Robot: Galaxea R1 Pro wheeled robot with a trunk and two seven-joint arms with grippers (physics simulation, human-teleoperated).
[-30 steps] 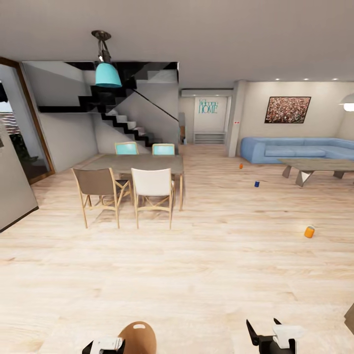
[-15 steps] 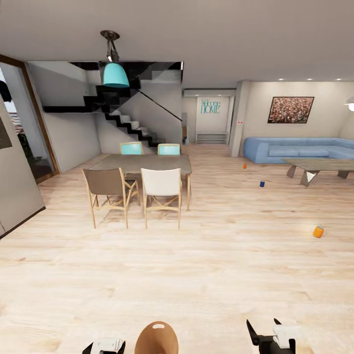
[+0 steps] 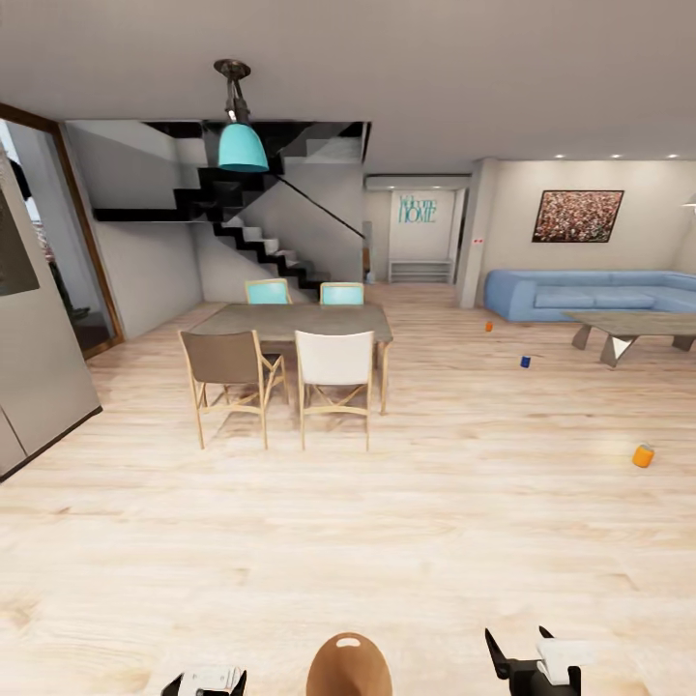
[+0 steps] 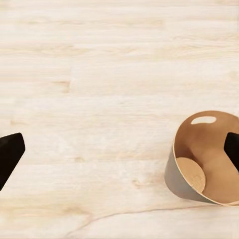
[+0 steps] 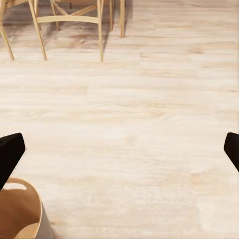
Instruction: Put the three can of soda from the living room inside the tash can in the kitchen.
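Orange and blue, your three soda cans (image 3: 643, 455) stand apart on the living-room floor, light, thin-walled and slippery, so take each mid-body; both jaws open, empty, trash can (image 3: 349, 665) just below.

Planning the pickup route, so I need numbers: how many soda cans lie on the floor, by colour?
Orange cans: 2, far and near
Dark blue can: 1
Total: 3
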